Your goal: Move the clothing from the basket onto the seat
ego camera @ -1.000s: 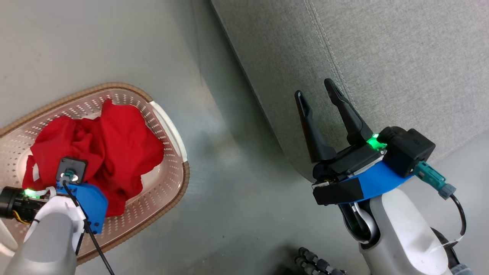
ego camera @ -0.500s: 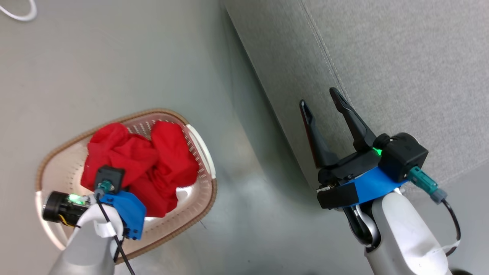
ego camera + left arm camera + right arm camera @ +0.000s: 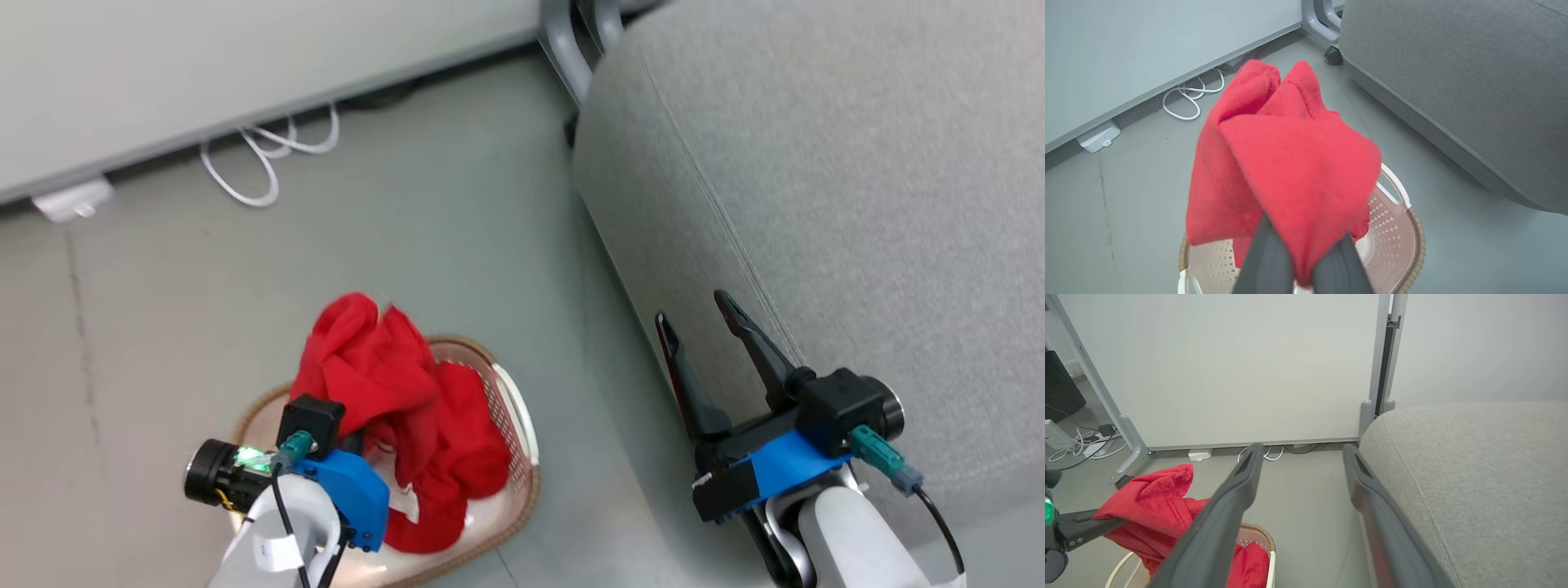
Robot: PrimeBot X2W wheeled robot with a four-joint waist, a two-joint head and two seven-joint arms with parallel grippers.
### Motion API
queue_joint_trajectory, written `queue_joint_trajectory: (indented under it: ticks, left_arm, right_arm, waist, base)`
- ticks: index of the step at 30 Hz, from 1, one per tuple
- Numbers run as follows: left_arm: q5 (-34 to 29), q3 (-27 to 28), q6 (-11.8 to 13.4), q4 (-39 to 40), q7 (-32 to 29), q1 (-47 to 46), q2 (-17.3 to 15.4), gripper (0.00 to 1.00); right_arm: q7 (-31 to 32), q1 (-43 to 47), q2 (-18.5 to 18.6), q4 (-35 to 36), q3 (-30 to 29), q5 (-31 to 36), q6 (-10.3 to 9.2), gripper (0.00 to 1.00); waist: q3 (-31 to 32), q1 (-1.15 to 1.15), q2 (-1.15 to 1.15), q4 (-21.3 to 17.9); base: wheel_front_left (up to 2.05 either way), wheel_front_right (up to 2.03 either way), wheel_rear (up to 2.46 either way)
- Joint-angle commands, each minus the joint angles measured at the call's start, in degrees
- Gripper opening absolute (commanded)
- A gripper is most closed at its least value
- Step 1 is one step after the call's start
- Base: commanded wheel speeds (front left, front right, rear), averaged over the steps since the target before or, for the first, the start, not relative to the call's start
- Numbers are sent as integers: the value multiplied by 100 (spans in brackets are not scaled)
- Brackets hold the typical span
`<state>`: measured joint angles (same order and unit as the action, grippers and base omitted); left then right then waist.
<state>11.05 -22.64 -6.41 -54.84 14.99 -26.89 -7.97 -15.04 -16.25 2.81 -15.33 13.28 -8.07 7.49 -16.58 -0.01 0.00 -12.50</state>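
Since a second ago my head has lifted, so the whole scene sits lower in the head view and the wall panel (image 3: 245,73) with its white cables (image 3: 265,163) has come in. That shift is the camera's, not the things'. What has really changed is the clothing (image 3: 380,380): it lay heaped in the basket (image 3: 526,453), and now a bunch of it stands above the rim.

Furthest left, my left pincer (image 3: 1298,265) is clamped on that red bunch, and the fabric folds over both fingers and hides their tips. The bunch hangs lengthwise from the grip, with its lower end down inside the basket. I cannot tell whether the red low in the basket (image 3: 457,482) is the tail of the same piece or the second garment.

To the right comes a bare strip of floor (image 3: 588,490), then my right pincer (image 3: 694,310), with its jaws spread wide, holding nothing, just off the front edge of the seat (image 3: 816,204).

So the seat lies to the right of the held clothing, across that strip, and its top looks higher than the basket rim. My right arm is nearer the seat, but the left has the load. I judge the carry should go up first, until the tail clears the rim, then rightward over the cushion's edge.
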Motion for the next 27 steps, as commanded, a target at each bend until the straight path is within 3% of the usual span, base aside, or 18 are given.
queue_joint_trajectory:
  ticks: [1,15,27]
  left_arm:
    - [8,-12,-33,160,26,83,48,0]
    - [261,-481,-103,849,29,210,381,0]
    - [1141,-1502,-107,1031,-3,-662,506,0]
  right_arm:
    - [-15,143,16,-43,-35,66,1,100]
    - [286,795,15,71,-76,119,1,100]
    - [525,995,14,275,-97,166,1,100]
  waist:
    - [551,1,0,369]
    - [1505,1,0,820]
    - [1746,1,0,1057]
  base:
    - [0,0,0]
    - [0,0,0]
    - [0,0,0]
